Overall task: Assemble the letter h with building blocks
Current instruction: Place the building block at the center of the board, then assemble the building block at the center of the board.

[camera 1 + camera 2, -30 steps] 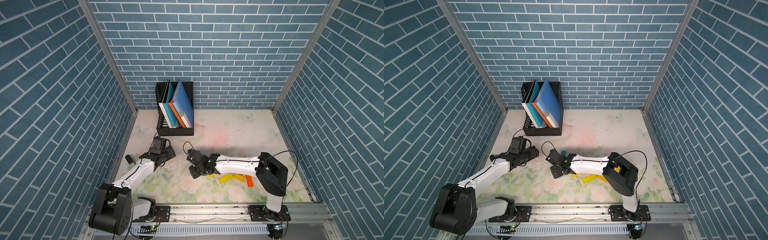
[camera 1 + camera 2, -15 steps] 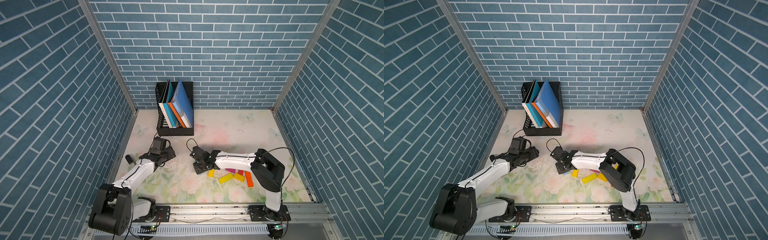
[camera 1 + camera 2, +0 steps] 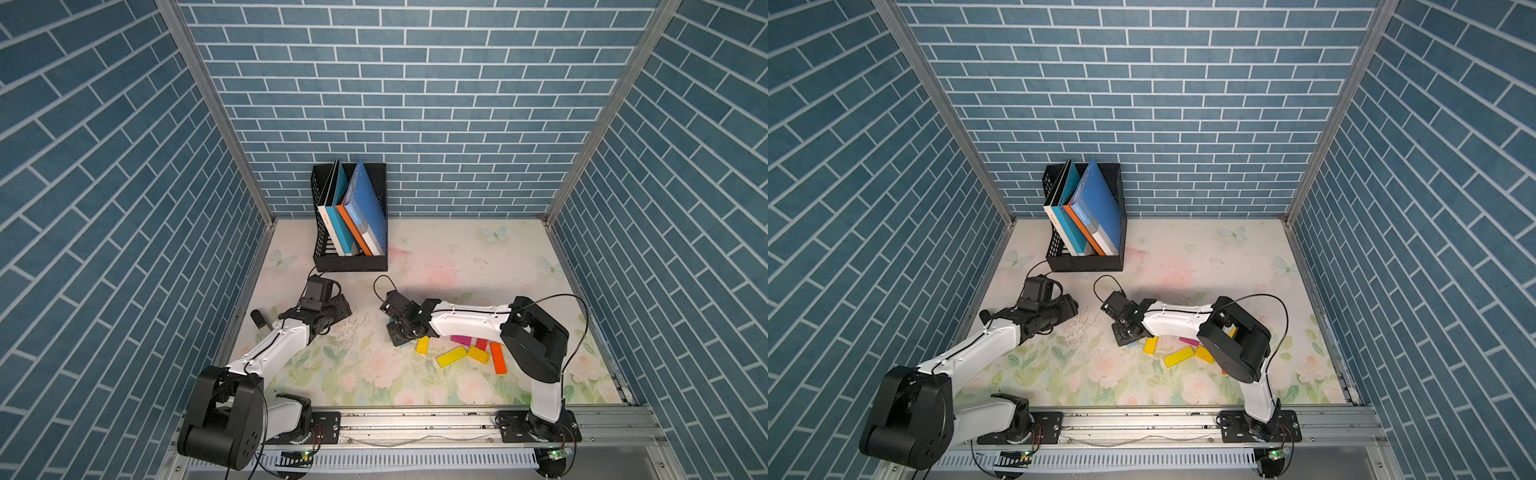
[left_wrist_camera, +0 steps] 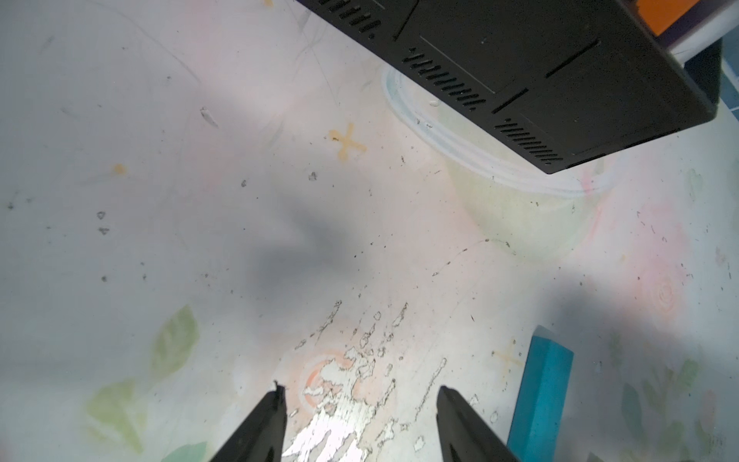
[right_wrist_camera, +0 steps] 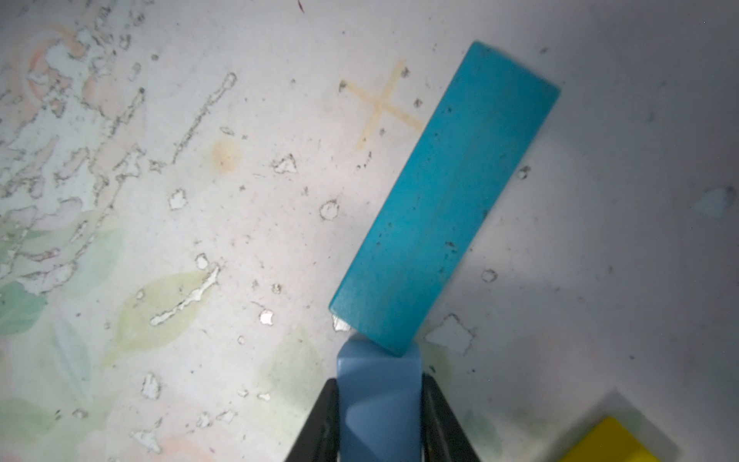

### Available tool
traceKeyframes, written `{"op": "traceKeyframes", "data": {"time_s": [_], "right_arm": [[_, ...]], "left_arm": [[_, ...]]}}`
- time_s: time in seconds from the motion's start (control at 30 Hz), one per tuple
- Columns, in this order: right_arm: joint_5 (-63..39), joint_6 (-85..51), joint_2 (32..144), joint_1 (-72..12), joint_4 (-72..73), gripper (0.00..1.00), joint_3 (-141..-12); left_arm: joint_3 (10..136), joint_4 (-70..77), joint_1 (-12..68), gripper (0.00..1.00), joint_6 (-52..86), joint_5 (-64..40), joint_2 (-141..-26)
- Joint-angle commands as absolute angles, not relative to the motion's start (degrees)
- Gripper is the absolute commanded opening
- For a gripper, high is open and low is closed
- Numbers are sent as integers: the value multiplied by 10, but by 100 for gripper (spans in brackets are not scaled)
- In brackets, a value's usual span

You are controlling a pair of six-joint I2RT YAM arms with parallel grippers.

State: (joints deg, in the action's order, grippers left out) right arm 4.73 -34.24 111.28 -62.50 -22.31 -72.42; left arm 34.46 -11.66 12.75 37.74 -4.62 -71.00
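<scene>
In both top views my right arm lies low across the counter [image 3: 457, 257], forearm nearly level. My right claw [image 3: 400, 335] points down just beside the loose building blocks. A short yellow block [image 3: 422, 345] is closest, then a long yellow block [image 3: 452, 356], a magenta block [image 3: 461, 339] and an orange block [image 3: 497, 357]. My forearm partly hides others. In a top view a sliver of the light blue block [image 3: 1132, 344] shows under that claw. My left arm reaches forward with its elbow low, and my left claw [image 3: 344, 309] is well apart from the pile, near the black file holder [image 3: 351, 262].

From the left wrist, my left claw is released, its jaws apart over bare counter with nothing between them. A teal block [image 4: 540, 396] lies flat off to one side.

From the right wrist, my right claw is clenched across the narrow width of the light blue block. The block's free end meets the near end of the teal block, which lies flat and slanted. I cannot tell whether it presses on the teal block or only stands against it. No letter is formed yet.

These bars look stiff, light and smooth-painted, so I judge a nudge will send them sliding. The best hold is across the narrow sides near the middle, followed by a gentle set-down.
</scene>
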Motion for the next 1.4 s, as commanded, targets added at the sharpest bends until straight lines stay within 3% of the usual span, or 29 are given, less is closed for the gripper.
{"op": "traceKeyframes", "data": {"time_s": [0.0,0.07,0.13,0.23,0.33,0.67,0.77,0.87,1.07,1.37], "right_arm": [[41,-337,1098,-635,-233,5,-716],[35,-338,1094,-642,-227,5,-713],[34,-338,1096,-644,-227,13,-713],[53,-346,1095,-644,-239,49,-707],[67,-357,1066,-645,-239,65,-676],[121,-400,980,-629,-258,65,-596],[92,-396,969,-633,-237,66,-600],[56,-423,955,-639,-215,73,-603],[101,-584,991,-644,-271,87,-657],[123,-652,1086,-640,-373,91,-773]], "left_arm": [[336,-117,125,65,376,-48,-708],[333,-116,125,65,378,-47,-708],[332,-116,124,65,380,-46,-708],[330,-114,125,66,384,-48,-708],[329,-116,125,66,385,-49,-706],[330,-112,125,67,387,-48,-710],[330,-114,125,66,388,-48,-708],[331,-119,125,67,389,-44,-701],[342,-124,124,69,398,-23,-692],[369,-141,124,72,385,-28,-709]]}}
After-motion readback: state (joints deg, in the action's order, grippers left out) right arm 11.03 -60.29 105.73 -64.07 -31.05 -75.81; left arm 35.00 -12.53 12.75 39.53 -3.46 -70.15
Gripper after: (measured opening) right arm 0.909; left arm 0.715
